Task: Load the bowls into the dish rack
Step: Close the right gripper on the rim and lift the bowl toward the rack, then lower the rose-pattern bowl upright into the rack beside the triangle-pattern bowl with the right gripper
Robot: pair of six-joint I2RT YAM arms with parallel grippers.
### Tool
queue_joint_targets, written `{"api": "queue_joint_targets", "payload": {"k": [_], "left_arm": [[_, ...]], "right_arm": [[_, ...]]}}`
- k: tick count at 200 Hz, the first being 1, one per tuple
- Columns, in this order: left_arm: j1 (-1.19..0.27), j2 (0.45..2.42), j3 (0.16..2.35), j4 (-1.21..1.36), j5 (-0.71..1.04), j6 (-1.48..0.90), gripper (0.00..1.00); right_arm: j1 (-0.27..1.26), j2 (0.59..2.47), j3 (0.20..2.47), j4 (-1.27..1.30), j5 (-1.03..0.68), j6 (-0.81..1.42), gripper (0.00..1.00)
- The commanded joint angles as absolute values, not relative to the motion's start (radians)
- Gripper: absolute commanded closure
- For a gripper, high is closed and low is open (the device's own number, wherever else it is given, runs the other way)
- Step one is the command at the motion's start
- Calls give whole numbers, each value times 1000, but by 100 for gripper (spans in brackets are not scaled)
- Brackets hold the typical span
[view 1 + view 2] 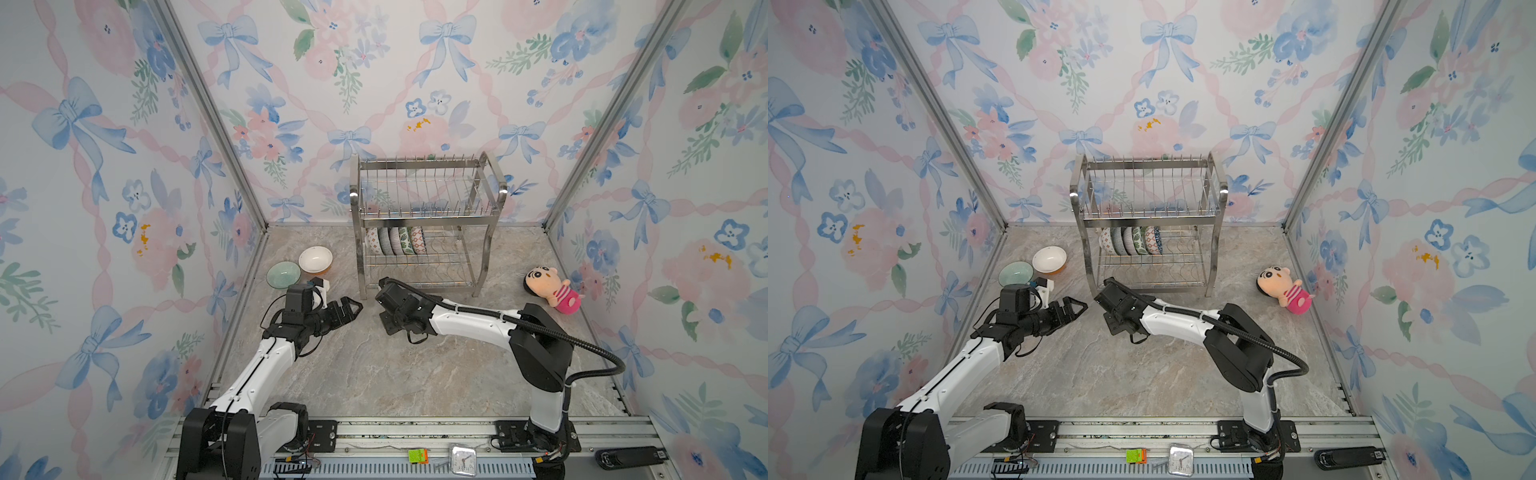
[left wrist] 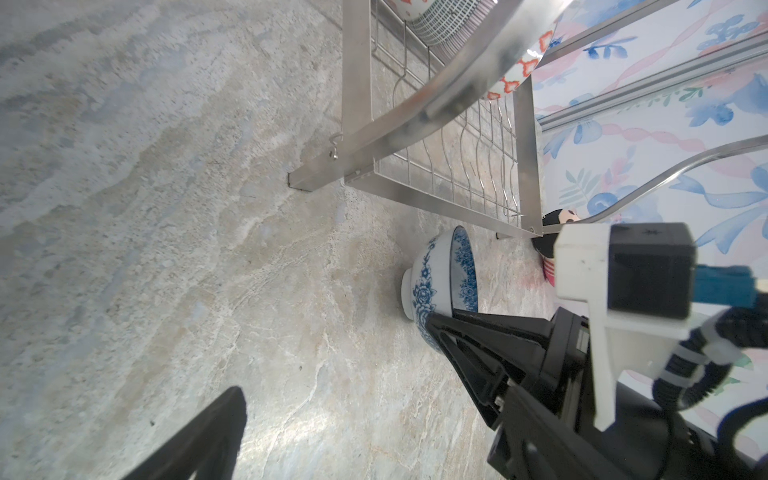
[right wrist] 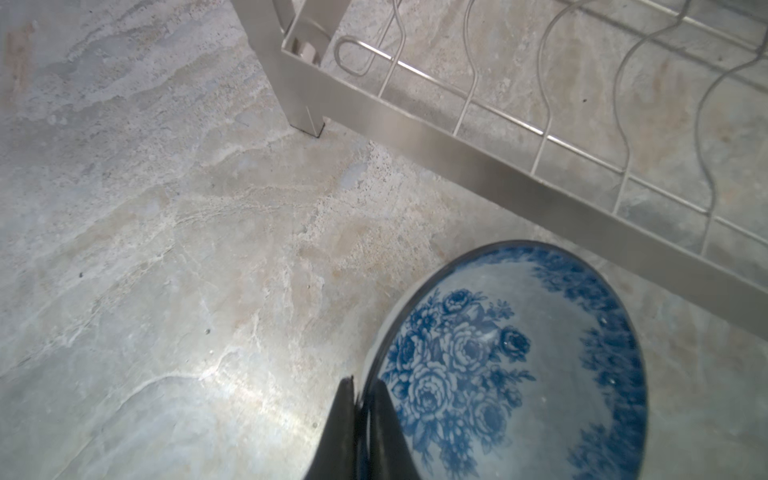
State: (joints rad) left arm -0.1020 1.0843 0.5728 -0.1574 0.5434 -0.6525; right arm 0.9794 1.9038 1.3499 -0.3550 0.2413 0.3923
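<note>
Tabletop (image 1: pixel 374 374): marbled, stone-look surface between flowered walls.
Dish rack (image 1: pixel 428 216): stands at the back, about mid-width in both top views, feet on the tabletop.
Row of bowls (image 1: pixel 395 241): on edge, side by side, in the left part of the rack's lower tier.
Left gripper (image 1: pixel 351 308): near the rack's left front leg, pointing toward the right arm; jaws spread wide.
Right gripper (image 3: pixel 360 409): low in front of the rack's lower rail; jaws pressed together on the rim of the blue flowered bowl, one inside the rim and one outside.
Doll (image 1: pixel 550 289): lying on the tabletop to the right of the rack, apart from it.
White bowl (image 1: pixel 316 259): mouth up, orange outside, left of the rack near the wall.
Green bowl (image 1: pixel 283 274): pale, mouth up, just beside the white bowl.
Blue flowered bowl (image 3: pixel 498 365): pinched at its rim, mouth up, just in front of the rack near its left front leg; cannot tell whether its foot touches the tabletop; hidden under the wrist in both top views.
</note>
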Motion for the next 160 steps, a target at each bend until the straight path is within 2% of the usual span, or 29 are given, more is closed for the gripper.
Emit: {"api": "queue_joint_targets", "payload": {"k": [1, 50, 90, 160], "left_arm": [[-98, 1057, 572, -138, 596, -653, 2], [-175, 1030, 621, -128, 609, -670, 2], [-289, 1051, 657, -55, 558, -686, 2], [-380, 1244, 842, 42, 519, -681, 2]], "right_arm": [[965, 1803, 1305, -290, 206, 378, 100], [902, 1595, 1137, -97, 136, 383, 100], [769, 1467, 1049, 39, 89, 399, 100], [581, 1525, 1077, 192, 29, 467, 100]]}}
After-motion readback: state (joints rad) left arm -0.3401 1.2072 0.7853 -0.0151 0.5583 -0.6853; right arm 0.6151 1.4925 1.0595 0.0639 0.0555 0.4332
